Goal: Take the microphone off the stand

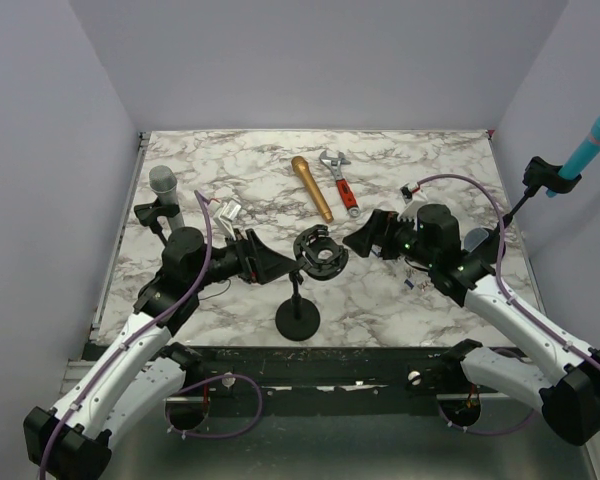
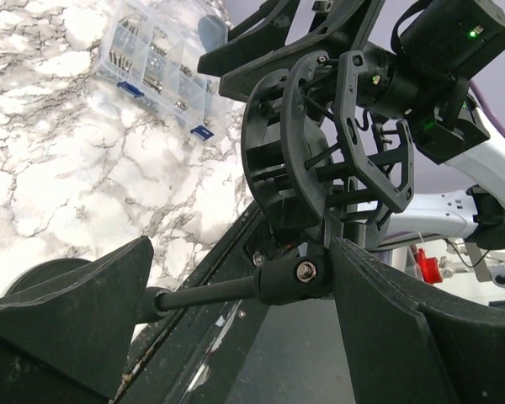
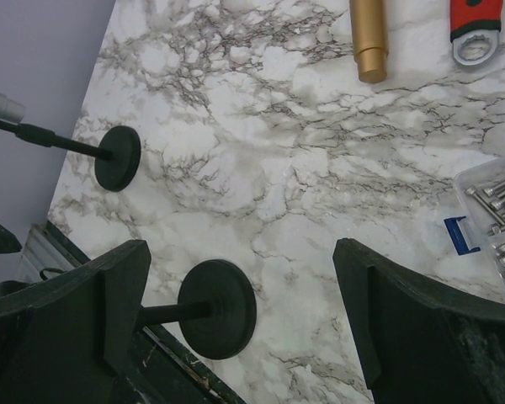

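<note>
As far as I can judge the job is done: the gold microphone (image 1: 312, 188) lies on the far tabletop (image 1: 230, 160), the middle stand (image 1: 298, 320) has an empty cradle (image 1: 320, 255), my left end effector (image 1: 275, 258) straddles its neck without gripping, and my right end effector (image 1: 365, 238) gapes empty.

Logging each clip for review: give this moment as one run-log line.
left gripper: open, straddling stand joint | right gripper: open | shock mount: empty | gold microphone: lying on table
</note>
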Tool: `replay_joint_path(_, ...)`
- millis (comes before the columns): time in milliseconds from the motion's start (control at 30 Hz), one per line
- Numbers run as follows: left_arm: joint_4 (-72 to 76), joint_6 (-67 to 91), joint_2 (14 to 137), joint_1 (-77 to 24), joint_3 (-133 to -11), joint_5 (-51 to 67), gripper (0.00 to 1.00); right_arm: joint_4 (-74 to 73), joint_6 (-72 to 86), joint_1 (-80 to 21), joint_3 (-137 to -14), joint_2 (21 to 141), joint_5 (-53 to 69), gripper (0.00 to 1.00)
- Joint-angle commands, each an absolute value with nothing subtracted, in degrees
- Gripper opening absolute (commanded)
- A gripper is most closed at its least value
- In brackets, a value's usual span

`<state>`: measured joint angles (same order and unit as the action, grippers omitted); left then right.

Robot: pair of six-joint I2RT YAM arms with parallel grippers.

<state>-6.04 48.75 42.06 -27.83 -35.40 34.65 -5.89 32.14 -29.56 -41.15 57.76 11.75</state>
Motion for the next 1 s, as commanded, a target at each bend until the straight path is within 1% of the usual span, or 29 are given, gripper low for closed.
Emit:
replay_joint_path(0,-18.9,43.5,45.0,-27.9,-28.5,29.9,0.84,-4.4,32.4,-29.4,-39.8,58.1,12.5,1.0)
replay_joint_path(333,-17.7,44.7,43.9,-28.0,-23.8,29.3,0.84,-3.6,32.3,-29.4,-39.3,58.7,12.6,1.0)
replay_joint_path(667,-15.6,44.7,45.5,-28.0,-23.9,29.0,0.84,-2.8,32.6,-29.4,-38.9,59.3,13.2,1.0)
replay_joint_path(767,-17.0,43.8,44.7,-28.0,-26.3,28.9,0.85,-3.0,32.3,-29.4,-38.7,59.1,12.9,1.0)
replay_joint_path(967,-25.5,38.4,44.3,-28.0,-38.0,25.9,0.95,-2.9,32.0,-29.4,-38.7,60.0,12.9,1.0)
